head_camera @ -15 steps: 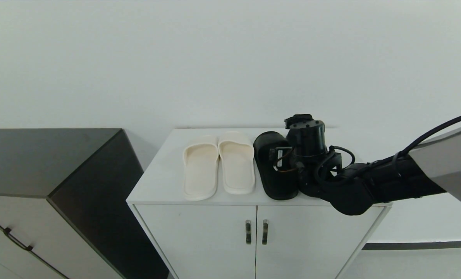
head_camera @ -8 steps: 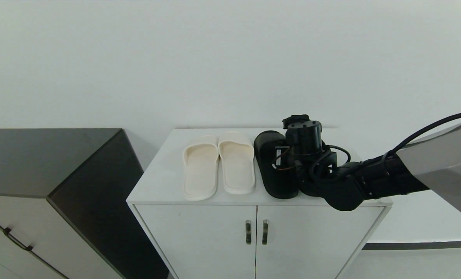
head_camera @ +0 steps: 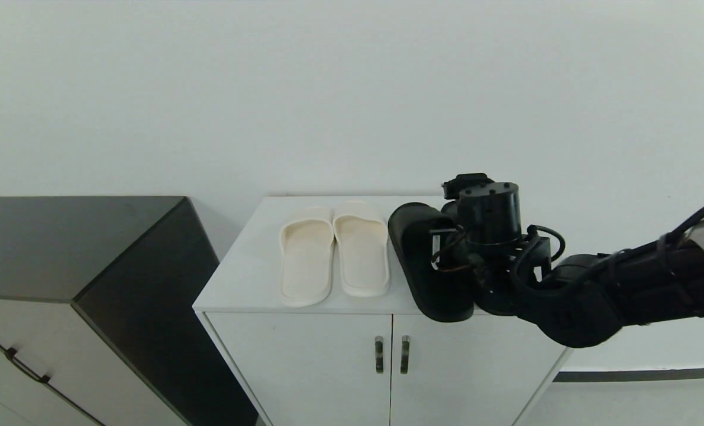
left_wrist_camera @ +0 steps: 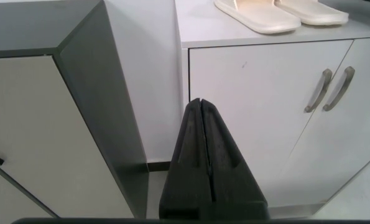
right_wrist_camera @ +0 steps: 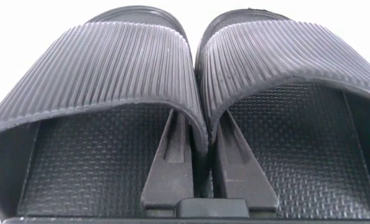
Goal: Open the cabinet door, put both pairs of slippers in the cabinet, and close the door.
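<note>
doors [head_camera: 387,367]: shut, unopened
white slippers [head_camera: 334,254]: on cabinet top [head_camera: 245,278]
black slippers [head_camera: 435,266]: pinched in right claw [right_wrist_camera: 200,149], overhanging front edge
left claw [left_wrist_camera: 202,155]: closed, empty
remaining: nearly everything

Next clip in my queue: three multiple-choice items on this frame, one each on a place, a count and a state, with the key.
1. Where do the cream foam slippers lie? A. on the white two-door cabinet's top B. inside it C. on the floor
2. How many metal door handles show? A. one B. two C. four
3. What does the right end effector grip? A. nothing B. a handle C. the black ribbed slippers
A, they rest on its top; B, one per shut door; C, its fingers pinch both straps.
</note>
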